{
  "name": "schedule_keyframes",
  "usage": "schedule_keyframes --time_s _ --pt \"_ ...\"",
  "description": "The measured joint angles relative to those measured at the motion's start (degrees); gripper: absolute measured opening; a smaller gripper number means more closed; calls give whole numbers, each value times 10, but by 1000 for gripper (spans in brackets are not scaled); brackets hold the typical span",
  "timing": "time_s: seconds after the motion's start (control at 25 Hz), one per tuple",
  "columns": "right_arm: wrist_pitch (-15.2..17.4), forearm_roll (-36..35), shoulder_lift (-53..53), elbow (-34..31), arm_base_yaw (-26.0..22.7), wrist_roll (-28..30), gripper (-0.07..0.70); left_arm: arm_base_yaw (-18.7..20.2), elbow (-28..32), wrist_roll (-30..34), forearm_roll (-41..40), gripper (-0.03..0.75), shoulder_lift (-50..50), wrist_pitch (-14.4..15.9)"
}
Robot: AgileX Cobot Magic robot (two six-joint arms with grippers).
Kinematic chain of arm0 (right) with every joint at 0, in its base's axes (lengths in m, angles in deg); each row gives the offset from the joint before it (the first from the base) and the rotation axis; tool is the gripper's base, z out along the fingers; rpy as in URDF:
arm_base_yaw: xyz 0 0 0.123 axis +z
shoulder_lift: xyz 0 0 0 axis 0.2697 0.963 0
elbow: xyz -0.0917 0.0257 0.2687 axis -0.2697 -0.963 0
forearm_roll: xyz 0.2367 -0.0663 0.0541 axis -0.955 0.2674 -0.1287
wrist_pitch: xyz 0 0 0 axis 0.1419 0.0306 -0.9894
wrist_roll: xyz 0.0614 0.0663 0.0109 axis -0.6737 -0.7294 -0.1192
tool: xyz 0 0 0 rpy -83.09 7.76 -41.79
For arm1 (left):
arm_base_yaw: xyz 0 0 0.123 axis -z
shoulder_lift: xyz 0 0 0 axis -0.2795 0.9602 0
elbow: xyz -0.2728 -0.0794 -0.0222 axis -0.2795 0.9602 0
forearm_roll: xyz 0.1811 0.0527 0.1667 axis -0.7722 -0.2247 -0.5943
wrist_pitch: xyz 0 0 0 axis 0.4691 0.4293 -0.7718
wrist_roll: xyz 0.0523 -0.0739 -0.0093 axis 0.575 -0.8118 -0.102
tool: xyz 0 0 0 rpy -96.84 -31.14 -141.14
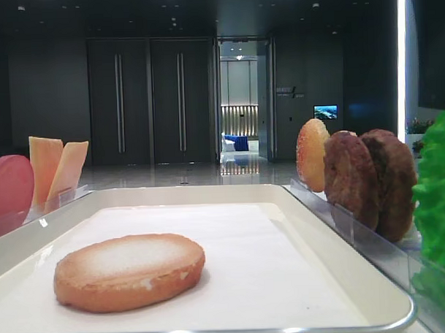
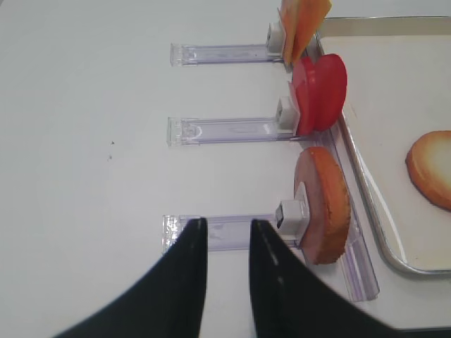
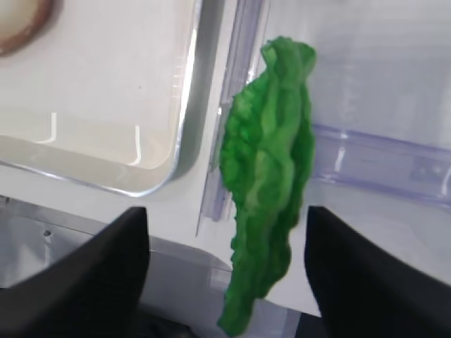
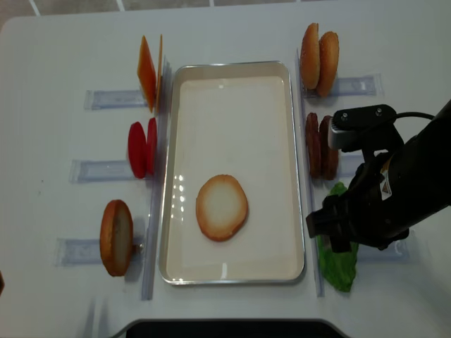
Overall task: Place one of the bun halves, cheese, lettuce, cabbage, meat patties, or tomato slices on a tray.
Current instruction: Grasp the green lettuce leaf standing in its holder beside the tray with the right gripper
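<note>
The lettuce stands on edge in a clear holder just right of the tray, and the right claw hangs over it with its two dark fingers wide open, one on each side of the leaf, not touching it. One bun half lies flat inside the tray, the meat patties stand right of the tray, and the tomato slices and cheese stand left of it. The left claw is left of the tray over the white surface, nearly closed with a thin gap and holding nothing
</note>
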Motion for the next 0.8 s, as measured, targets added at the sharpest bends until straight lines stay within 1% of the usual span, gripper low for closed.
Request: schedule_keyframes --time_s 0.12,0.24,0.4,0.48,0.72,0.8 --pt "-12 1 0 0 0 0 440 0 0 0 0 158 0 0" --pt "-12 7 0 0 0 0 430 0 0 0 0 158 0 0" --pt "-12 22 0 0 0 0 392 0 0 0 0 158 0 0" --pt "-12 25 0 0 0 0 362 0 0 0 0 158 0 0" --pt "-12 38 0 0 0 -3 221 0 0 0 0 158 0 0" --pt "-12 47 0 0 0 -9 185 0 0 0 0 158 0 0"
